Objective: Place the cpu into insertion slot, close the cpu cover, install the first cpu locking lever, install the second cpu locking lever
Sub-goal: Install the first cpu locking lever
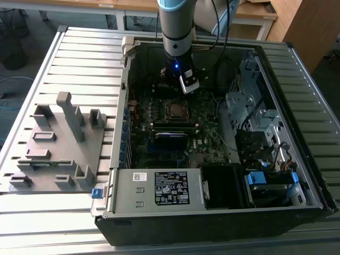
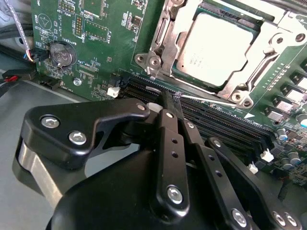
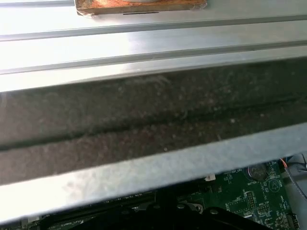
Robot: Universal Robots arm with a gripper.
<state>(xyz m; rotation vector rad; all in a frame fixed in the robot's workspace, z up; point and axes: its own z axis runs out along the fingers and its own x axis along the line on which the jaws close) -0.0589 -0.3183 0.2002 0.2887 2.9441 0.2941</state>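
The gripper (image 2: 170, 96), fingers pressed together and empty, hangs over the green board (image 2: 96, 57). Just ahead of its tips the cpu (image 2: 225, 48) sits in the insertion slot (image 2: 192, 75) under the lowered cpu cover (image 2: 165, 36). A thin bright rod (image 2: 216, 98), probably a locking lever, runs crosswise between gripper and cpu.

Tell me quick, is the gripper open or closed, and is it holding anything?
Gripper: closed, fingertips meeting at the end of a thin silver locking lever; whether it grips the lever cannot be told.

workshop | slatted aluminium bench (image 1: 69, 58) | opened computer case (image 1: 212, 226) | wooden desks (image 1: 255, 10) behind
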